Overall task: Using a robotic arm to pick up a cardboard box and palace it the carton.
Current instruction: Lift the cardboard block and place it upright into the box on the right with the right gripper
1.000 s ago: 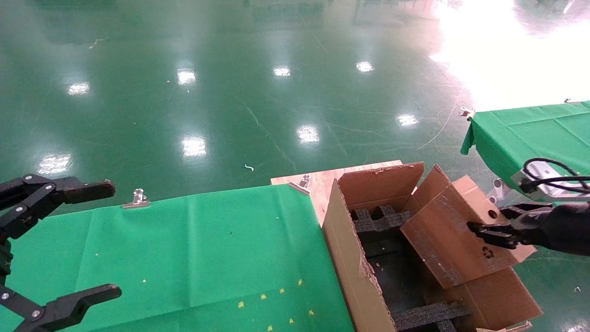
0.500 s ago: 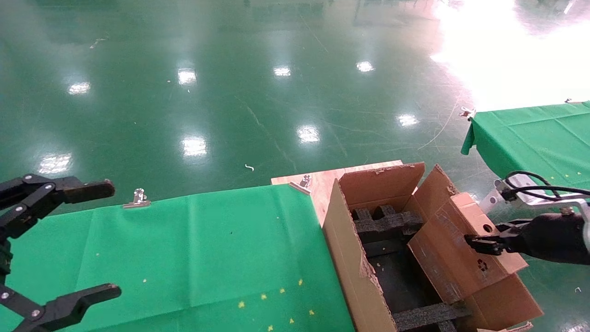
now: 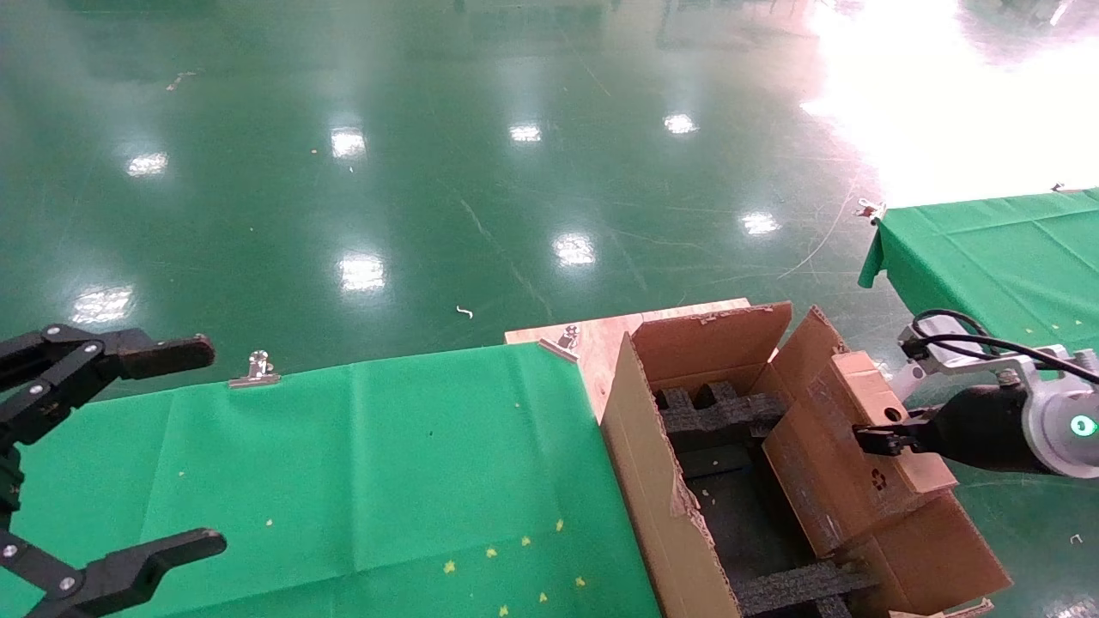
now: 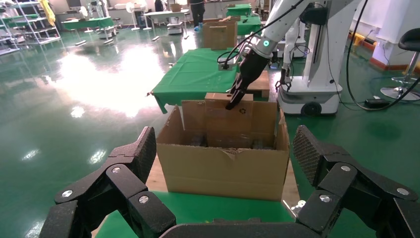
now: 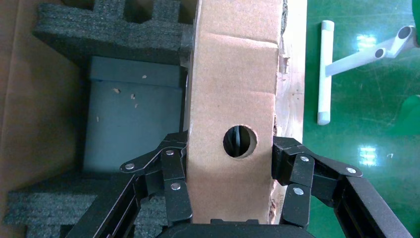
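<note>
The cardboard box (image 3: 824, 468), small and brown with a round hole and a recycling mark, stands tilted on edge inside the carton (image 3: 644, 463) against its right side. My right gripper (image 3: 876, 439) on the robotic arm (image 3: 1056, 425) is shut on the box's upper edge. In the right wrist view the fingers (image 5: 173, 163) clamp both faces of the cardboard box (image 5: 233, 99). Black foam blocks (image 3: 713, 412) line the carton. My left gripper (image 3: 210, 446) hangs open at the far left. The left wrist view shows the carton (image 4: 223, 171) beyond the left gripper (image 4: 225, 148).
The carton stands on a wooden board (image 3: 592, 339) beside a green-clothed table (image 3: 343, 463) with a metal clip (image 3: 256, 369) on its far edge. A second green table (image 3: 987, 249) is at the right. Glossy green floor lies beyond.
My right gripper has carried the cardboard box down and leftward, deeper into the carton, and the box now stands steeper. The left gripper has not moved.
</note>
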Tool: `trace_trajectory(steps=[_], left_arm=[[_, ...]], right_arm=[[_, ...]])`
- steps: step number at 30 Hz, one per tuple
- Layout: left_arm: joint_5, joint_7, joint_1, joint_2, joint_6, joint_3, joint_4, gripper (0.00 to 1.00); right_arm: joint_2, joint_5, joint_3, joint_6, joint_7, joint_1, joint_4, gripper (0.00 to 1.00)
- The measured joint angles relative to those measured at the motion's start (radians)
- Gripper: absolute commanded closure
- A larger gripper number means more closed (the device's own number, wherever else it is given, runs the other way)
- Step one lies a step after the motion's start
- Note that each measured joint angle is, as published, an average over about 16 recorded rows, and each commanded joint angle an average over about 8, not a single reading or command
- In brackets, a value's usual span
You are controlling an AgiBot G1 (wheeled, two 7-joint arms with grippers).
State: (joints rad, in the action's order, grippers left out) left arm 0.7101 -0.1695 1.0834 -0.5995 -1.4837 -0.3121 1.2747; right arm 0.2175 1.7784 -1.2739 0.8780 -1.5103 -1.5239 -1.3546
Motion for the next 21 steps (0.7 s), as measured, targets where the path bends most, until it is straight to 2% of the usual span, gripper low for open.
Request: trace_trajectory(steps=[9,21], left_arm=[[0.0,0.0,0.0,0.0,0.0,0.0,0.0,0.0],[-0.001,0.0,0.0,0.0,0.0,-0.001,0.0,0.0]], right_arm=[[0.047,0.093,-0.018,-0.016,-0.106,0.02,0.001,1.0],[0.101,0.186,-0.05,-0.079,-0.219,0.083,0.018,1.0]])
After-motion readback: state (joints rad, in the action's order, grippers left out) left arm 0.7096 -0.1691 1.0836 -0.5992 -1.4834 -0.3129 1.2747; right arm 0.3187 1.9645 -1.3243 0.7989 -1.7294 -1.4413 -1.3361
